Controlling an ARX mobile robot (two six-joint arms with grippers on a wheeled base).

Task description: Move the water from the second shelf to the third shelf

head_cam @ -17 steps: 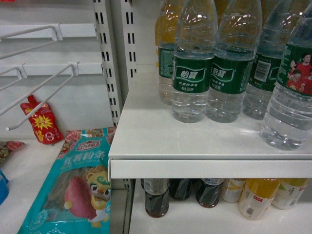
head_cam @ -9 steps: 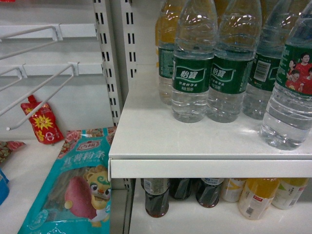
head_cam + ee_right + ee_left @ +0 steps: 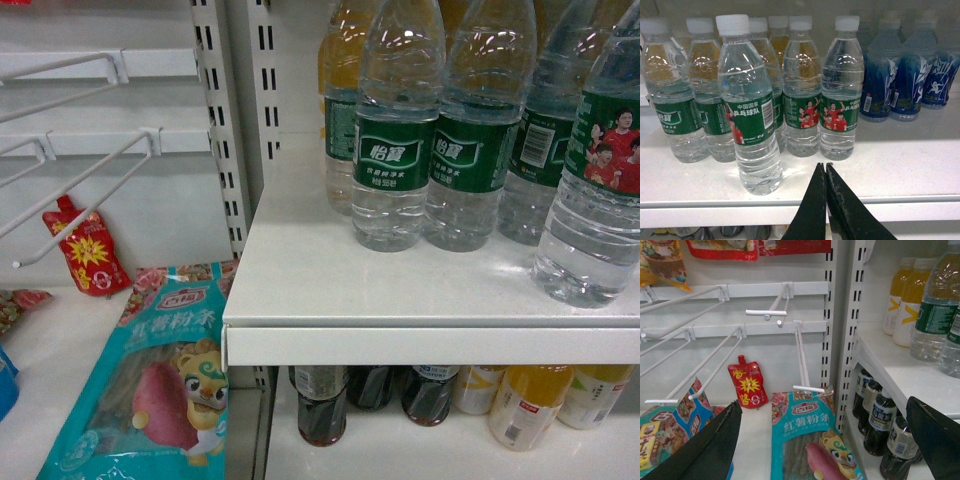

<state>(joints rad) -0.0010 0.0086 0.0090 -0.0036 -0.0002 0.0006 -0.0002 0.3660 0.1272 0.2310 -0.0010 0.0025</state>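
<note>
Nothing has moved; my right gripper (image 3: 826,167) sits pressed together below the nearest water bottle (image 3: 752,115), left gripper (image 3: 825,412) spread, fingertips in view.

The shelf (image 3: 920,165) front strip lies bare before the closed right gripper (image 3: 826,172). The water (image 3: 752,115) stands forward alone; neighbouring bottles (image 3: 805,95) crowd behind, nearly touching.
</note>
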